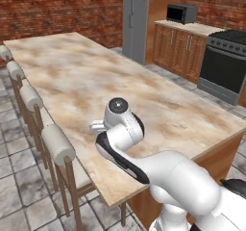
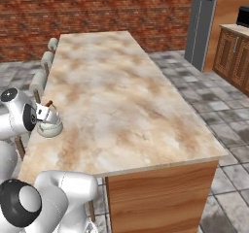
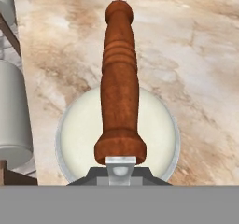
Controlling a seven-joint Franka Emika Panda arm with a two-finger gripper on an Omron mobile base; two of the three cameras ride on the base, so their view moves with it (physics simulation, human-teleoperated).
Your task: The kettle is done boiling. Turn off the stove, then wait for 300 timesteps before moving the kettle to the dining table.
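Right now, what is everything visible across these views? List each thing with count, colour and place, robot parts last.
kettle: one, cream-white with a reddish-brown wooden handle piece, at the near left edge of the table, under the hand.
dining table: one, beige marbled top on a wooden base, centre of the room.
chairs: four, wooden with pale grey padded backs, along the table's left side.
stove: one, black with a grey front, far right against the wall.
microwave: one, dark, on the counter beside the stove.
fridge: one, grey, tall, left of the wooden cabinets.
brick wall: red-brown, behind the table.
hand: one, shut on the handle piece.
arm: one, white, near foreground.
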